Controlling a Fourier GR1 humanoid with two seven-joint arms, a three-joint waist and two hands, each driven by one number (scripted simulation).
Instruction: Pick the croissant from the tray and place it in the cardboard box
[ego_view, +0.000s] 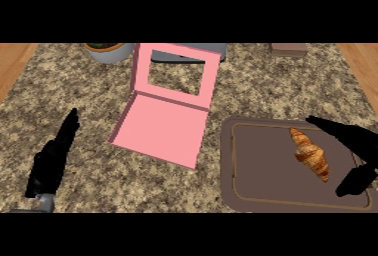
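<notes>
- The golden-brown flaky croissant (310, 152) lies lengthwise on the right part of the brown rounded rectangular tray (258, 170), untouched.
- The right hand (354, 150) hovers just beside it at the tray's right edge, its fingers (325, 125) spread wide with the thumb apart, holding nothing.
- The pink flat cardboard box (159, 130) lies opened left of the tray, lid with a cut-out window raised behind.
- The left hand (52, 160) rests well left, fingers straight.
- The speckled beige granite table (88, 100) has wooden borders; a grey plant pot (109, 51) stands at the far edge.
</notes>
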